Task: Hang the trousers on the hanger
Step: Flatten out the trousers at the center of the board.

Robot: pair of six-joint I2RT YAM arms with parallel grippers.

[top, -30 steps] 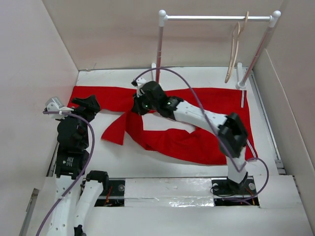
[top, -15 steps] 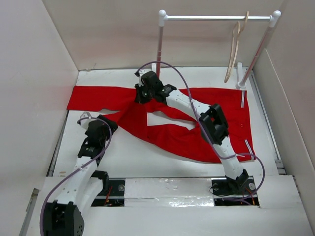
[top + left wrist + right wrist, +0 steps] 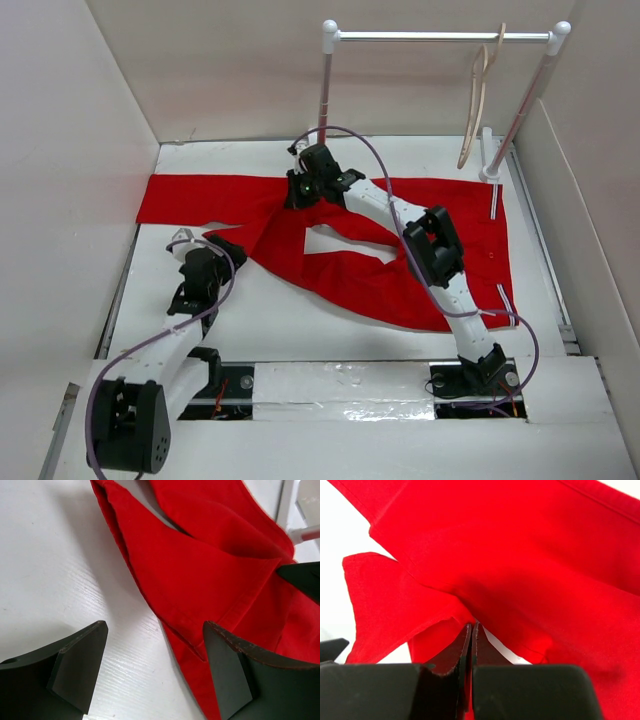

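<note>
The red trousers point(image 3: 370, 285) lie spread across the table, one leg running to the far left and the other folded toward the middle. My right gripper point(image 3: 297, 198) is shut on a fold of the trousers point(image 3: 520, 555) partway down the folded leg, and its jaws point(image 3: 471, 626) are pressed together on cloth. My left gripper point(image 3: 222, 245) is open, low over the table at the pointed end of the folded leg. In the left wrist view the cloth corner point(image 3: 200, 570) lies between the fingers point(image 3: 75, 660), close to the right one. The beige hanger point(image 3: 478, 100) hangs from the rack bar at the back right.
The rack has white posts point(image 3: 322, 100) and a silver bar point(image 3: 440, 36) at the table's back edge. Pale walls close in the left, back and right sides. Bare white table point(image 3: 300, 320) lies in front of the trousers.
My left arm swung from the far left down and inward to the folded leg's tip. My right gripper pulled the pinched cloth back toward the rack, flattening the leg.
</note>
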